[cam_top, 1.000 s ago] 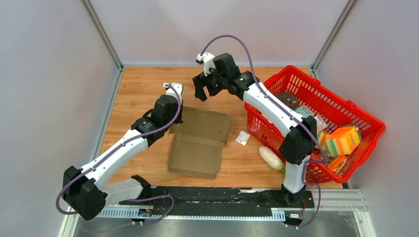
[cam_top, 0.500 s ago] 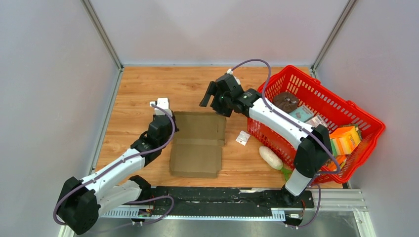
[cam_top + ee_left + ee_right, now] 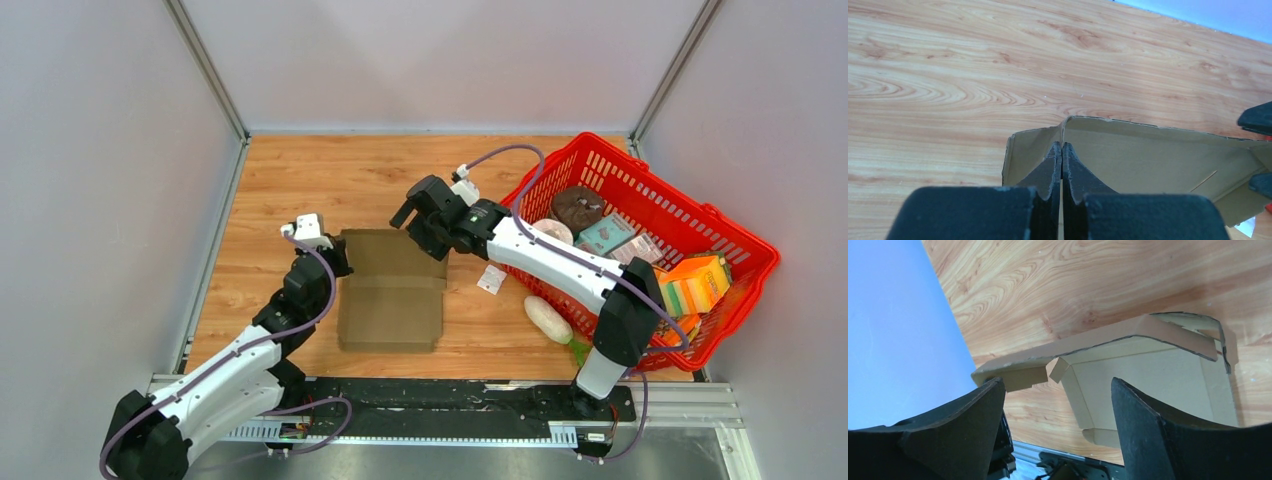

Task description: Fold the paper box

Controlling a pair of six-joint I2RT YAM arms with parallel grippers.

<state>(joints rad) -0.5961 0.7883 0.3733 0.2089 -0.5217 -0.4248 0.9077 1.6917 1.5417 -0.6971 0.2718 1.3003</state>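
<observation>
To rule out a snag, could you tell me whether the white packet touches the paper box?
Apart: the top view shows bare wood between the white packet and the paper box.

Looking down now on a warm wood-grain tabletop [image 3: 300, 180], honey-coloured, with swirling grain sharp in both wrist views. Boxed in on three sides: a plain pale grey wall [image 3: 450, 60] at 12 o'clock, a matching panel [image 3: 100, 200] at 9, another panel [image 3: 770, 130] at 3. Slim metal posts [image 3: 205, 70] climbing from the far corners at 11 and 1. Down at 6, a ribbed aluminium rail [image 3: 690, 400] along the near edge, then a dull grey strip [image 3: 450, 465] below it. Soft, even light throughout, only faint shadows on the wood.
</observation>
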